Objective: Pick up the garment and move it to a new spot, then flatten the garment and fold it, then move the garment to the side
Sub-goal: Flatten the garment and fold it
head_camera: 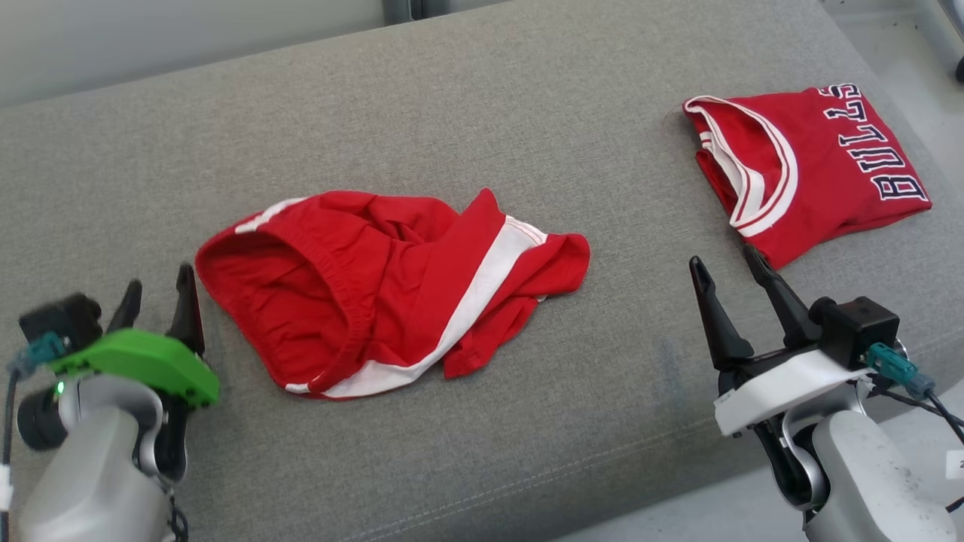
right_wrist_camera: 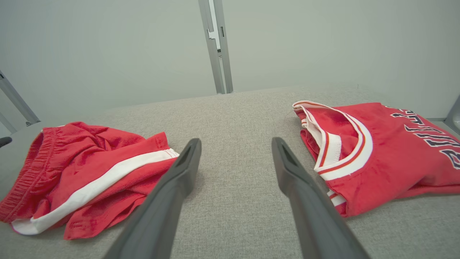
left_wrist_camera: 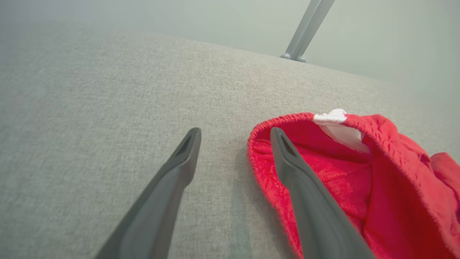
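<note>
The garment, a pair of red shorts [head_camera: 376, 293] with a white side stripe, lies crumpled in the middle of the grey cushioned surface [head_camera: 482, 128]. My left gripper [head_camera: 157, 290] stands open just left of the waistband, holding nothing. In the left wrist view the elastic waistband [left_wrist_camera: 341, 169] lies under and beyond the right finger of that gripper [left_wrist_camera: 233, 133]. My right gripper [head_camera: 724, 260] is open and empty at the lower right, between the shorts [right_wrist_camera: 86, 172] and a jersey. Its fingers [right_wrist_camera: 235, 142] point across bare fabric.
A folded red jersey [head_camera: 813, 173] with dark lettering lies at the far right, also seen as the jersey [right_wrist_camera: 388, 151] right of the right fingers. The surface's front edge runs close to both arms. A metal post [right_wrist_camera: 215, 46] stands behind the surface.
</note>
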Motion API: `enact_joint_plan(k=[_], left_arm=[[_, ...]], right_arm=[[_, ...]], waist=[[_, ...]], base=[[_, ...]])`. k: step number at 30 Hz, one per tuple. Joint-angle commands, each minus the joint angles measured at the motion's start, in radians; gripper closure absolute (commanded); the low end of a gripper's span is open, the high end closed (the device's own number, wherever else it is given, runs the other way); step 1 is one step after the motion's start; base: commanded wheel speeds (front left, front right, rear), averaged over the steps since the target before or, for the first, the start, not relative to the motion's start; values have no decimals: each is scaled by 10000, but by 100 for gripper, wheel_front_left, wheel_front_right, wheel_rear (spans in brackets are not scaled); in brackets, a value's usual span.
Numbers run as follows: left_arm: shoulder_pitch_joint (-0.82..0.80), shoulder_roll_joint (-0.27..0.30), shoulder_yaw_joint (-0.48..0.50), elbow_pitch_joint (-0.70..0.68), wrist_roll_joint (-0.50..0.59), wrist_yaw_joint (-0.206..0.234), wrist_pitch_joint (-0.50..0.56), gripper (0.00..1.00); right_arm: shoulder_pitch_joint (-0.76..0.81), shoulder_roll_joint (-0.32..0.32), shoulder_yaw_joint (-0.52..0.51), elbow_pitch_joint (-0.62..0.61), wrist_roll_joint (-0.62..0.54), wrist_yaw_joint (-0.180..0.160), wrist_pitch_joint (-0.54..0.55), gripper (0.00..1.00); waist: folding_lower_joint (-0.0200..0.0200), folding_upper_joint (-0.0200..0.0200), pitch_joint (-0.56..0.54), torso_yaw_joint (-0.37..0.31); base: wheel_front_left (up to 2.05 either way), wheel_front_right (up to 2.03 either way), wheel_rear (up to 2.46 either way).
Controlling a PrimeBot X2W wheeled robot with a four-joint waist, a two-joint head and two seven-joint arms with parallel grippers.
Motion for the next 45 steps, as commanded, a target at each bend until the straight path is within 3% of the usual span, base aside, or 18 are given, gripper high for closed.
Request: enact_joint_plan(k=[1,3,8,11,14,22,29,36,37,38,43,45], left_arm=[[842,93,228,-358,254,206,-23,0],[1343,298,330,-832,568,419,-24,0],[2283,418,130,-1483,949,476,-28,0],[2840,212,113,-2369,1238,460,-25,0],[3258,116,-388,-3447,1797,360,-9,0],[3663,197,-1580,-4539,2569,249,854,0],[3257,54,-2089,-4526,2767,217,1548,0],[2577,-229,-2095,-3372,2543,73,1937,2],[2486,-281,-2064,-3263,2492,23,1901,22],[2427,-393,-1974,-3222,2309,-48,1819,52],[2190,-669,-1232,-3214,1270,-338,1490,100],[2064,-651,-1096,-3146,1191,-344,1418,100]], right_arm=[[204,41,-15,-20,-47,-6,4,0],[238,63,-25,-71,-26,-5,26,0],[342,56,-57,-114,-35,-6,89,0],[374,70,-101,-136,-36,-6,105,0],[416,110,-49,-140,-52,-6,126,0],[475,68,6,-149,19,-6,145,0],[493,108,16,-170,34,-6,132,0],[334,152,118,-170,29,-6,102,0],[318,156,120,-168,34,-6,96,0],[306,152,108,-162,41,-6,89,0],[311,125,13,-142,24,-7,56,0],[308,139,-11,-117,0,-7,52,0]], waist=[[0,-1,-221,181],[0,-1,-303,243],[0,-1,-474,396],[0,-1,-564,485],[0,-1,-700,498],[0,-1,-813,360],[0,-1,-686,130],[0,-1,-456,-92],[0,-1,-430,-114],[0,-1,-411,-127],[0,-1,-338,-114],[0,-1,-318,-93]], base=[[0,0,0],[0,0,0],[0,0,0],[0,0,0],[0,0,0],[0,0,0],[0,0,0],[0,0,0],[0,0,0],[0,0,0],[0,0,0],[0,0,0]])
